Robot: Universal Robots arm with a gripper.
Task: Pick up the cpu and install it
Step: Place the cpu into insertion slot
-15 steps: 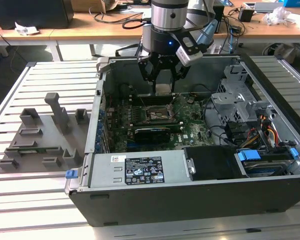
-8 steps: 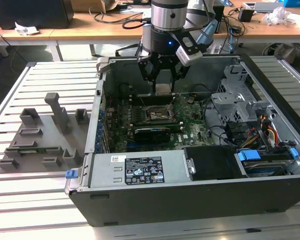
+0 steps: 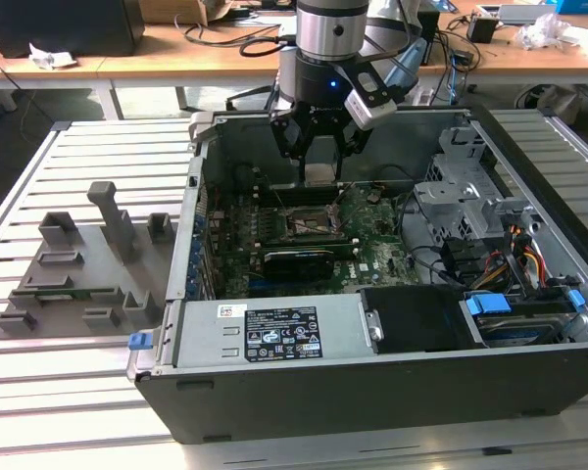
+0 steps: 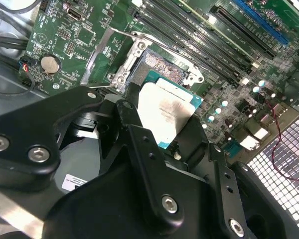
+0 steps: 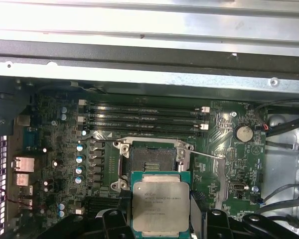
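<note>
Black jointed fingers (image 4: 139,139) are pinching the small flat square cpu with the silvery-grey metal top (image 4: 164,112) by two opposite edges, closed in just far enough to clamp it, with the lid left uncovered between them. From where I'm standing, the arm is reaching down into the open dark-grey metal computer case (image 3: 372,392) lying on the slatted aluminium tabletop (image 3: 78,411). The chip is hanging level above the green motherboard (image 3: 372,250), clear of the board and not seated. In the first wrist view it is sitting just beside the square metal-framed socket with the dark centre (image 5: 152,159), overlapping that frame's near edge and not squarely over it; the socket's centre is lying uncovered.

I'm judging the chip to be light and quite stiff, so its weight is not straining the grip. Its smooth metal top looks slippery, though, and its underside is probably delicate, so the thin rim, where the fingers are gripping, looks like the right place to hold. It likely wants to be kept flat and square to the frame, since any tilt could hurt the socket.
</note>
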